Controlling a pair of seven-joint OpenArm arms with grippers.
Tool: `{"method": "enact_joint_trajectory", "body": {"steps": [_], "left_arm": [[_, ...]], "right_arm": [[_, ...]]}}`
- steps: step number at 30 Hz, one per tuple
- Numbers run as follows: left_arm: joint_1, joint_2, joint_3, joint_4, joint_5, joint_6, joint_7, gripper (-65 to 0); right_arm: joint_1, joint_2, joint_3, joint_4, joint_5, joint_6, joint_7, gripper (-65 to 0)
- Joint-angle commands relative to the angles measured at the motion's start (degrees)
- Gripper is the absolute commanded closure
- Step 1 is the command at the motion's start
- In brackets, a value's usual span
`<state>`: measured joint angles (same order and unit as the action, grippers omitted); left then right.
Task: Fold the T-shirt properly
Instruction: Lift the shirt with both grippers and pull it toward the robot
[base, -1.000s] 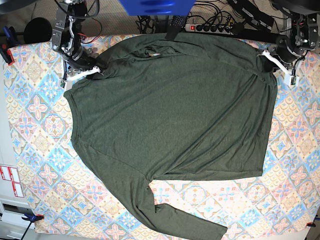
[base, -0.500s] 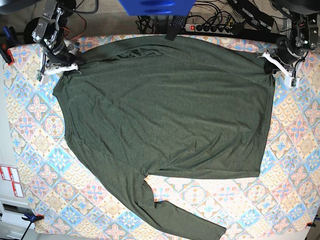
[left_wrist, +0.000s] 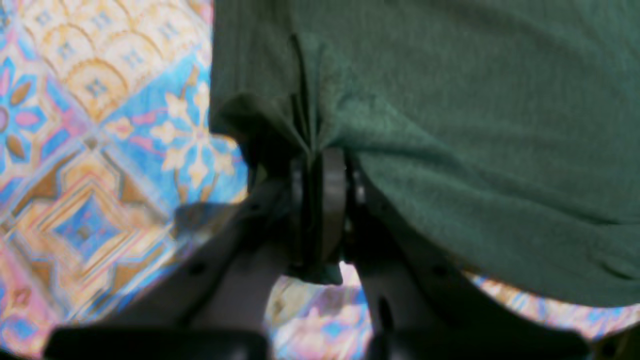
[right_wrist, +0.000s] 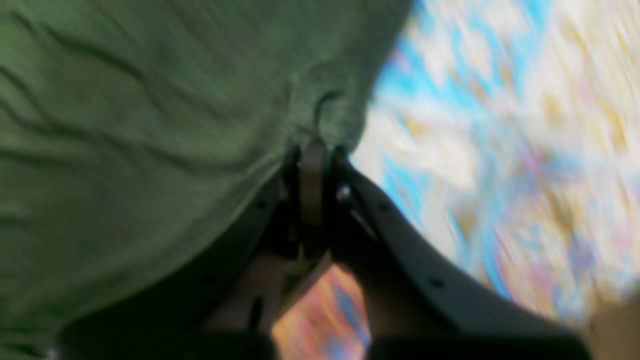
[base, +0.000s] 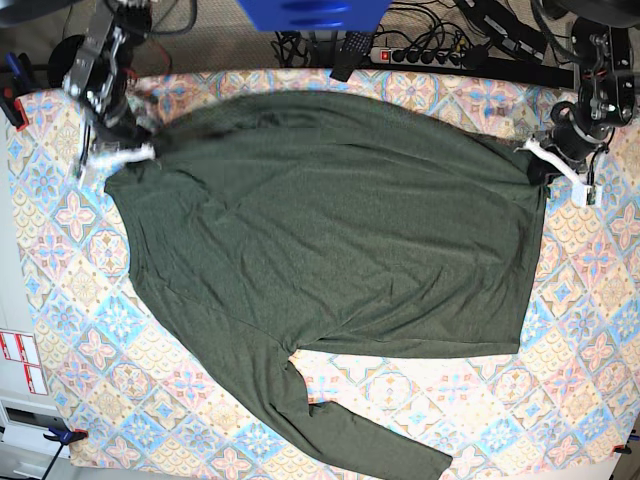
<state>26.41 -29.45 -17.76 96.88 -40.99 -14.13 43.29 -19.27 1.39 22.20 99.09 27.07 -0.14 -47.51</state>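
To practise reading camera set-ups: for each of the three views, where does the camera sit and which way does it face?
Base: overhead, looking down on the dark olive-green knit T-shirt over the patterned tablecloth; both arms show.
Left wrist: behind the left hand, facing its pinch on the shirt.
Right wrist: behind the right hand, likewise; blurred.
All three share shirt and cloth.

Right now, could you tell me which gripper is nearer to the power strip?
Left. The left gripper sits below-right of the power strip; the right gripper is far across the T-shirt.
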Motion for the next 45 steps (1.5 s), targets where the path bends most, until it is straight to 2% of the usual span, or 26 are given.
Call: {"method": "enact_joint_trajectory", "body": {"steps": [1, 14, 22, 26, 36, 45], "left_arm": [[-1.93, -0.66, -0.48, 0.83, -0.63, -0.24, -1.31, 0.0], [-8.26, -0.57, -0.57, -0.66, -0.55, -0.24, -1.31, 0.0], [-11.69, 1.36, -6.55, -7.87, -0.55, -0.24, -1.31, 0.0], [-13.53, 1.36, -6.55, -11.56, -0.55, -0.24, -1.31, 0.0], [-13.62, 1.54, -6.55, -11.91, -0.55, -0.24, -1.66, 0.0], [-18.19, 1.54, -6.55, -14.38, -0.37, -0.24, -1.40, 0.0]], "right_arm": [[0.94, 0.59, 0.18, 1.09, 0.05, 0.10, 1.13, 0.0], [7.62, 0.59, 0.62, 0.65, -0.12, 0.10, 1.13, 0.0], [7.71, 0.59, 0.88, 0.47, -0.12, 0.10, 1.13, 0.0], [7.79, 0.59, 2.64, -0.14, -0.21, 0.10, 1.13, 0.0], [7.79, 0.59, 5.01, -1.02, -0.21, 0.10, 1.13, 0.0], [9.03, 0.59, 5.01, -7.79, -0.21, 0.10, 1.40, 0.0]]}}
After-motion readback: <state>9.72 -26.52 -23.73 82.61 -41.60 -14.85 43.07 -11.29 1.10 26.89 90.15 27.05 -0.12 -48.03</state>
